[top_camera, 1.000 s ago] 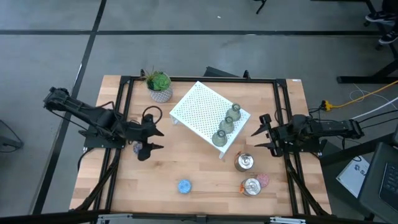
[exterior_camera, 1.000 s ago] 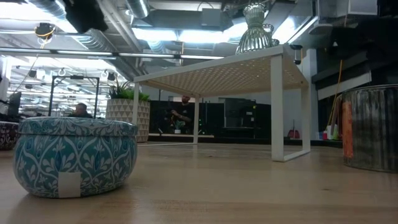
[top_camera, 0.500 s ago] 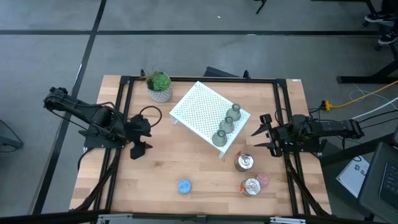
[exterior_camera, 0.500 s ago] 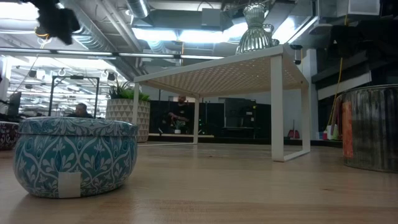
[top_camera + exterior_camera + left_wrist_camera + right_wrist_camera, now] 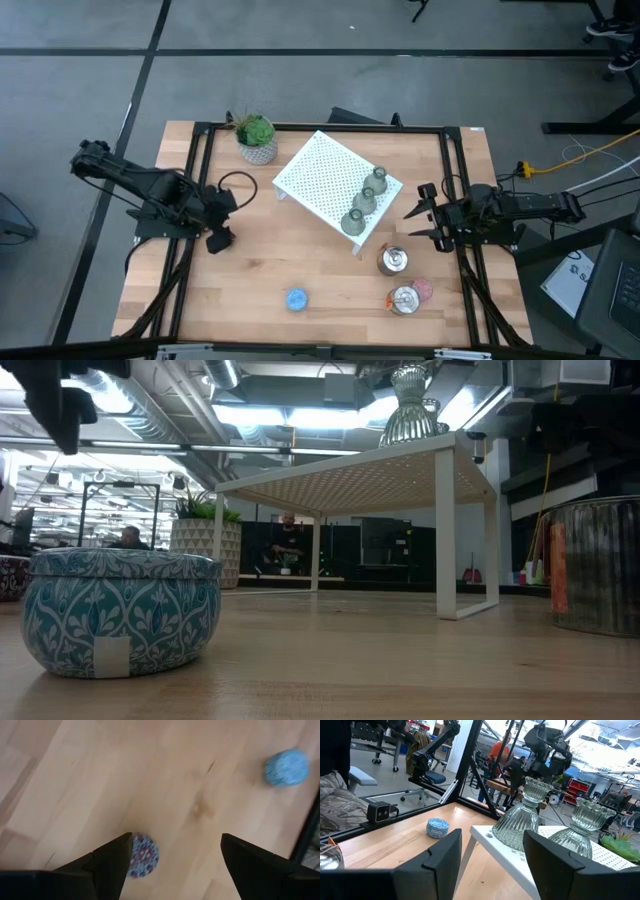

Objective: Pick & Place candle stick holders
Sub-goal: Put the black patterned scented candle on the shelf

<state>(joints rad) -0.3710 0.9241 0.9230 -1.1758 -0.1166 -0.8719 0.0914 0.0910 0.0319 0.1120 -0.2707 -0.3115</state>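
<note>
Candle stick holders: three ribbed glass pieces, in a row on the white stand
Green holders: three olive-green, ribbed, bell-shaped glass pieces [image 5: 364, 200] standing in a row on the white perforated stand [image 5: 320, 175] – ahead of the right gripper, two of them close before it in the right wrist view
Blue tin [image 5: 296, 299]: squat round tin with a pale leaf pattern, alone on the table, off to one side of the left gripper and well apart from it
Purple tin [image 5: 143, 855]: small flat round piece with a dark red-and-blue pattern, lying on the table directly below the left gripper, beside one fingertip, not touching it
Silver tins: two larger shiny tins [image 5: 393, 261] and [image 5: 403, 299], near the right gripper, toward the table's front
Pink tin [image 5: 424, 290]: just beside the second silver tin
Left gripper [image 5: 175, 852]: raised above the table, fingers spread wide – nothing between them
Right gripper [image 5: 492, 852]: hovering at the table's right edge, fingers apart, holding nothing
Plant [image 5: 257, 137]: green, in a pale pot, beyond the left gripper
</note>
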